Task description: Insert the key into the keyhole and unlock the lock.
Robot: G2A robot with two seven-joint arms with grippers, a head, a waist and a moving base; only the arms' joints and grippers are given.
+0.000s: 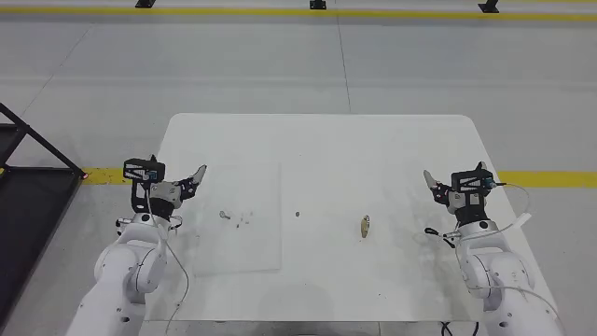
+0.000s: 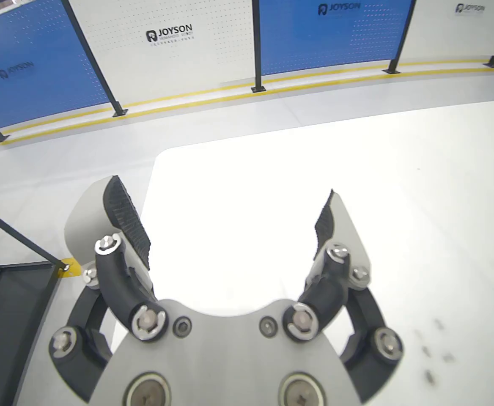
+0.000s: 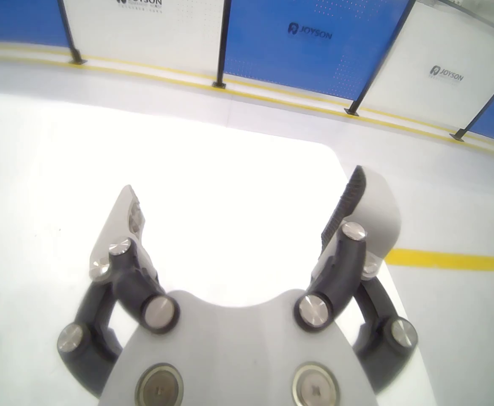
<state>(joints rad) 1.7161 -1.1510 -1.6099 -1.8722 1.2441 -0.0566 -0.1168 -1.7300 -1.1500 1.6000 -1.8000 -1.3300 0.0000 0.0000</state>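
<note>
Top view: left gripper (image 1: 195, 179) wide and empty at the 9 o'clock edge of the table (image 1: 317, 140). A small grey piece, likely the key (image 1: 225, 214), lies at its 4 o'clock. The brass lock (image 1: 364, 227) lies at 8 o'clock of the right gripper (image 1: 431, 184).
Left wrist view: jaws spread, nothing between.
Right wrist view: likewise wide, empty.
Judgement: come down square over the key, pinch its head, leave the blade free.
</note>
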